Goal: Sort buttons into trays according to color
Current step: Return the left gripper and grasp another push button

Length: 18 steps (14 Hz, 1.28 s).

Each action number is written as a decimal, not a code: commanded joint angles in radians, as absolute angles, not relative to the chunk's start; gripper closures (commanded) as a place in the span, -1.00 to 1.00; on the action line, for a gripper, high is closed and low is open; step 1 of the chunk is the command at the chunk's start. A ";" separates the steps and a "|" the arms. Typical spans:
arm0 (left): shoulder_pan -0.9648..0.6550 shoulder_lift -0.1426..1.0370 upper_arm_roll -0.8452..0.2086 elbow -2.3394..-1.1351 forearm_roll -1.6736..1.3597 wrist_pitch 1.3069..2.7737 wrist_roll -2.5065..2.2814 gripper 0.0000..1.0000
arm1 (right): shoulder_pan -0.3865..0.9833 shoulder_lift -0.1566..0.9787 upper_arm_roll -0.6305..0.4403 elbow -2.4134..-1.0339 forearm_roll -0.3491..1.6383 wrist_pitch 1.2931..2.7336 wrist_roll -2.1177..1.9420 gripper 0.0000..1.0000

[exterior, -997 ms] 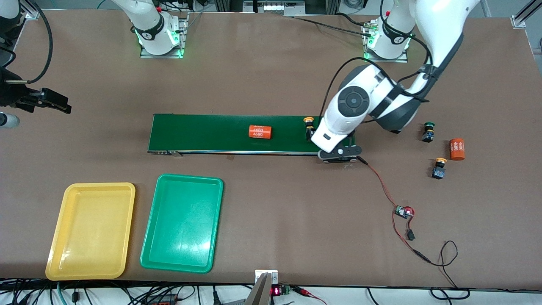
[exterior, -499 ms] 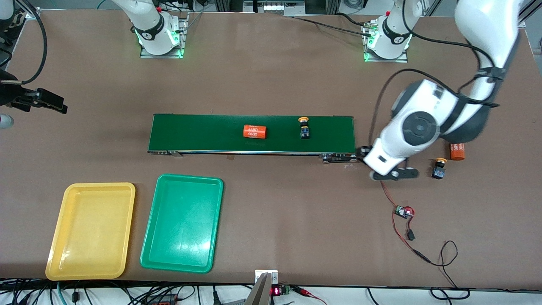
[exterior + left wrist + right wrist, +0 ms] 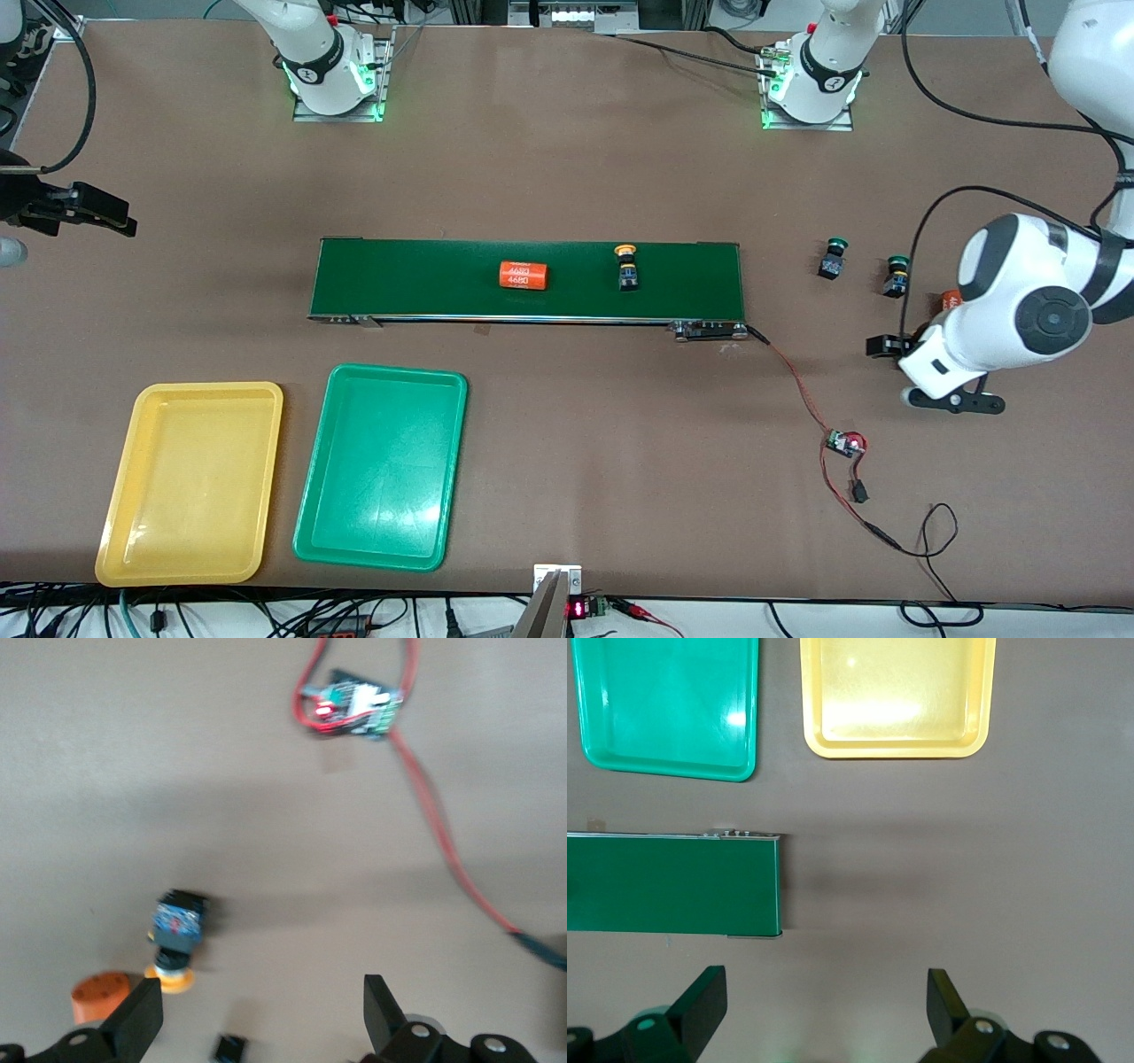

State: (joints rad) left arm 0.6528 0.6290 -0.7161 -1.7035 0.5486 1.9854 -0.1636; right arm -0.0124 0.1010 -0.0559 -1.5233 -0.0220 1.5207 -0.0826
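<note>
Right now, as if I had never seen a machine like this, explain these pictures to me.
Two white robot arms are bolted to a brown table. One picture looks down from high across it; the other two come from cameras on each wrist. The left hand is open over a yellow-capped button beside an orange cylinder. The right hand waits open at its end of the table. On the dark green belt lie another orange cylinder and a yellow button. Two green buttons sit off it. The yellow tray and green tray hold nothing. Nothing is held.

Left arm hides orange cylinder (mostly).
</note>
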 commanded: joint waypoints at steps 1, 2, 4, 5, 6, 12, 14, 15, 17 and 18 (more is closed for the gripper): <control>0.730 0.696 -0.735 -1.724 0.656 2.092 -0.062 -1.00 | -0.023 0.109 -0.054 -1.513 -0.020 1.520 -0.106 -1.00; 0.753 0.718 -0.733 -1.738 0.678 2.133 -0.036 -1.00 | -0.023 0.109 -0.054 -1.513 -0.015 1.520 -0.098 -1.00; 0.790 0.726 -0.720 -1.797 0.742 2.247 -0.025 -1.00 | -0.011 0.104 -0.052 -1.513 -0.032 1.511 -0.094 -1.00; 0.793 0.727 -0.706 -1.827 0.788 2.300 -0.025 -1.00 | -0.008 0.107 -0.051 -1.513 -0.038 1.511 -0.094 -1.00; 0.795 0.727 -0.687 -1.854 0.795 2.333 -0.026 -1.00 | -0.009 0.110 -0.049 -1.513 -0.038 1.514 -0.094 -1.00; 0.836 0.726 -0.686 -1.928 0.796 2.341 0.020 -0.71 | 0.014 0.115 -0.044 -1.516 -0.038 1.500 -0.094 -1.00; 0.838 0.729 -0.686 -1.928 0.795 2.341 0.014 0.06 | 0.015 0.121 -0.043 -1.516 -0.037 1.500 -0.092 -1.00; 0.836 0.730 -0.687 -1.928 0.792 2.339 0.009 0.35 | 0.015 0.123 -0.044 -1.517 -0.035 1.500 -0.083 -1.00; 0.834 0.729 -0.692 -1.918 0.785 2.339 0.008 0.55 | 0.026 0.121 -0.038 -1.520 -0.032 1.476 0.001 -1.00; 0.831 0.724 -0.698 -1.914 0.781 2.335 0.006 0.57 | 0.056 0.117 -0.040 -1.520 -0.032 1.456 0.030 -1.00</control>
